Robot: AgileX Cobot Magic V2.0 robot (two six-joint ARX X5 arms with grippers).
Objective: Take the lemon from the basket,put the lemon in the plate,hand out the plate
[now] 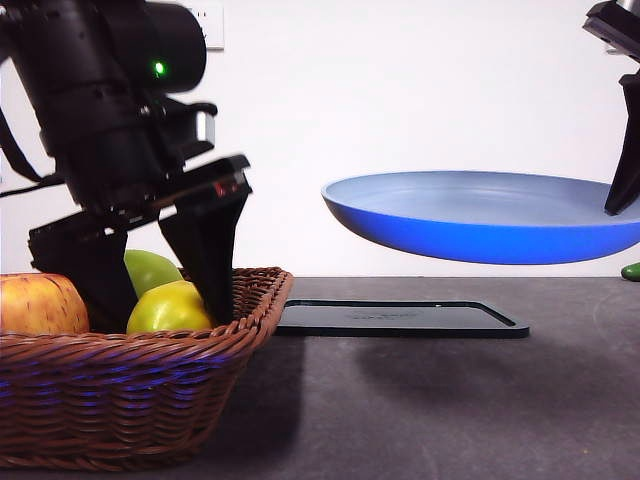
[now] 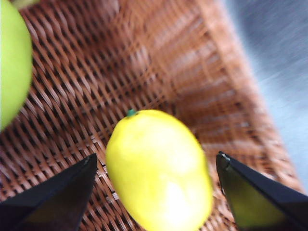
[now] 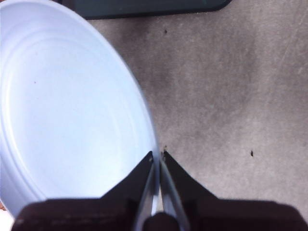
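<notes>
Nearest you, the brown woven wicker basket [image 1: 120,385] holds the small yellow lemon [image 2: 159,171], with your left pincer [image 2: 156,190] spread on either side of it, not gripping. Your right pincer [image 3: 158,159] pinches the rim of the empty light-blue round plate [image 1: 480,215], lifted above the surface. Nothing is delivered yet. Count: one lemon, two green apples, one red-yellow apple, one plate, one black tray.

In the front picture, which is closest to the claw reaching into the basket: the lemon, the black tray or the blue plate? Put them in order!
Counting from the left gripper, down in the basket:
1. The lemon, right between its open jaws inside the basket.
2. The black tray, flat on the table just past the basket's rim.
3. The plate, held up in the air across the table by the right gripper.
</notes>
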